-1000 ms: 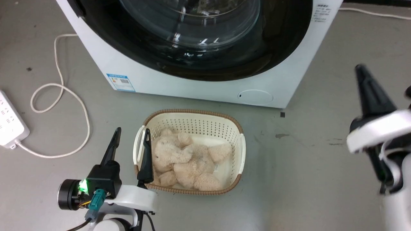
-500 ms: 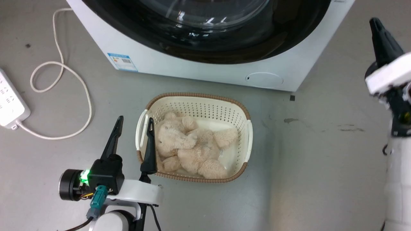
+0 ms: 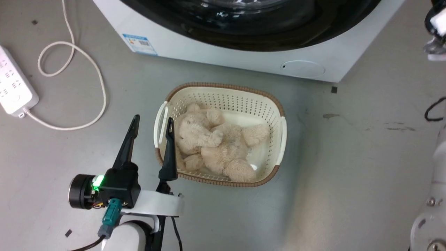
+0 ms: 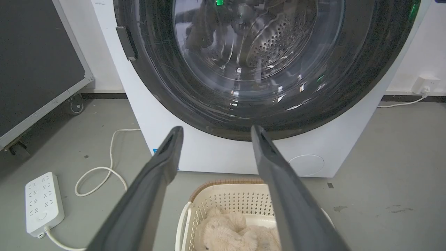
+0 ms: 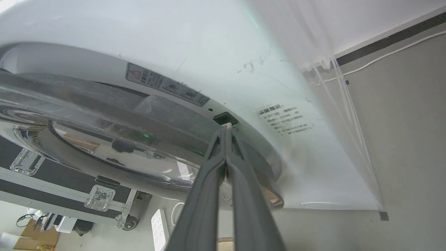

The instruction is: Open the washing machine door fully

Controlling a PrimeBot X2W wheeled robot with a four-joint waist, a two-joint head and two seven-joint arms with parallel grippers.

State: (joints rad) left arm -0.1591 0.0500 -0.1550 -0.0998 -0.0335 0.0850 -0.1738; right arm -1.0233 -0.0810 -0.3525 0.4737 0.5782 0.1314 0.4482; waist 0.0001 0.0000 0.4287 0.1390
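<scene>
The left wrist view faces the washing machine door (image 4: pixel 163 87) straight on: a glossy black ring around a bulging clear glass bowl, standing slightly ajar from the white machine (image 4: pixel 216 157), with the perforated steel drum (image 4: pixel 275 45) visible through the glass. The head view catches the door's (image 3: pixel 264 40) lower arc alone. The right wrist view sees the door (image 5: pixel 115 115) edge-on. There the right end effector (image 5: pixel 225 129) is clenched, its dark fingers (image 5: pixel 209 181) pressed together at the tips, right at the door's rim beside a small black latch slot (image 5: pixel 225 119). Whether it pinches anything I cannot tell.

The left end effector (image 3: pixel 153 119) hangs released over the grey floor (image 3: pixel 348 157), one finger across the rim of a cream perforated plastic basket (image 3: pixel 223 96) with a brown woven-look edge. In the basket lies a fuzzy beige plush toy (image 3: pixel 212 143).

A blue-edged sticker (image 3: pixel 140 39), a grey strip label with a warning triangle (image 5: pixel 163 85) and a block of dark print (image 5: pixel 284 120) are all too small to read. A white power strip (image 3: pixel 14 89) lies to the left.
</scene>
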